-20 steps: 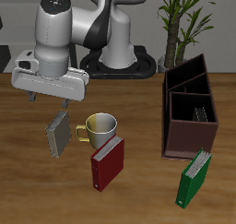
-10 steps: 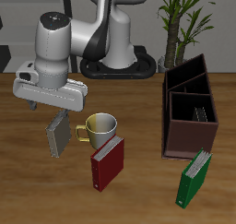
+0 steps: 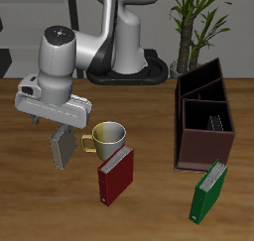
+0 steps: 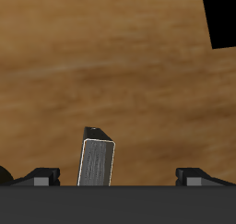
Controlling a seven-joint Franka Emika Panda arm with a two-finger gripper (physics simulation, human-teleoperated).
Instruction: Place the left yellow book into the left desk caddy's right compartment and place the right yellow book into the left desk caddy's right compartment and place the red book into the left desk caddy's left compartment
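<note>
The right yellow book (image 3: 63,146), small, grey and finely striped, stands on the table beside the mug. My gripper (image 3: 60,127) hangs just above it, open. In the wrist view the book (image 4: 97,161) rises between my widely spread fingers (image 4: 41,177), touching neither. The red book (image 3: 115,176) lies nearer the front edge, beyond the mug. The dark left desk caddy (image 3: 226,136) stands far across the table. A thin pale shape shows in its nearer section; I cannot tell what it is. The left yellow book is not plainly in view.
A white mug (image 3: 107,138) with a yellow handle stands close beside the grey book. A green book (image 3: 208,190) stands at the caddy's front. A potted plant (image 3: 193,17) rises behind the caddy.
My gripper has come down and shifted slightly toward the front edge, closer over the grey book. Nothing on the table has moved.
</note>
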